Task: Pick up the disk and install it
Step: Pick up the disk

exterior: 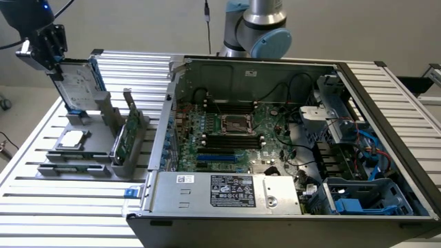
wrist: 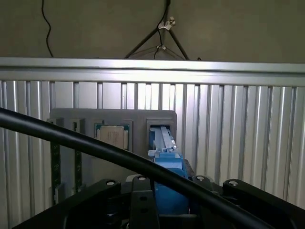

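The disk [exterior: 79, 85], silver-grey with a white label and a blue edge frame, stands on edge and slightly tilted at the back of the grey holder [exterior: 103, 106] on the exterior view's left. My gripper [exterior: 57, 67] sits over its upper end and is shut on it. The disk's lower end is still at the holder's slot. In the wrist view the disk's blue frame [wrist: 164, 152] runs end-on away from my gripper [wrist: 167, 200], whose black jaws stand on either side of it.
The holder also carries a small square chip [exterior: 72, 139] and an upright green circuit card [exterior: 127, 137]. The open computer case [exterior: 276, 139] lies to the exterior view's right, with a blue-lined drive bay [exterior: 358, 199] at its near corner. A black cable [wrist: 95, 148] crosses the wrist view.
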You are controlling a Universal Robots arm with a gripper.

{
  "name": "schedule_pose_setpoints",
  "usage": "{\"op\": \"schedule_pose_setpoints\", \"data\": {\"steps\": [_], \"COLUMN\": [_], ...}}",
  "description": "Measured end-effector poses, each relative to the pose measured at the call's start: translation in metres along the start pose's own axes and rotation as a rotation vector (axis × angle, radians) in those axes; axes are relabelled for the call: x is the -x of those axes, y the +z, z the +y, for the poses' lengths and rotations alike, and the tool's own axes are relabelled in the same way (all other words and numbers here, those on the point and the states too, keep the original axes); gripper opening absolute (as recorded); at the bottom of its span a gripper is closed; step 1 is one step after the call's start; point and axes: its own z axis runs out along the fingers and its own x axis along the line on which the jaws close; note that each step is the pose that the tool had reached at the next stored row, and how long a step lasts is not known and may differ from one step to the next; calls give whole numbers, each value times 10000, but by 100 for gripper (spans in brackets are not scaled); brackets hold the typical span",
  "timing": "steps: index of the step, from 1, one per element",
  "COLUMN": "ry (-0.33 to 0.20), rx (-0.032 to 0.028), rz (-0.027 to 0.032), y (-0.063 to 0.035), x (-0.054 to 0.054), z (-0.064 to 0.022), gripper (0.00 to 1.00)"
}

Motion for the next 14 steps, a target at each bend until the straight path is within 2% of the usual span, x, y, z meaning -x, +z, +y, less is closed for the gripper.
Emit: {"op": "schedule_pose_setpoints", "data": {"steps": [9, 14], "ry": [-1, 0], "rx": [1, -1], "rz": [1, 0], "y": [-340, -546], "x": [-2, -3], "z": [-8, -54], "gripper": [33, 33]}}
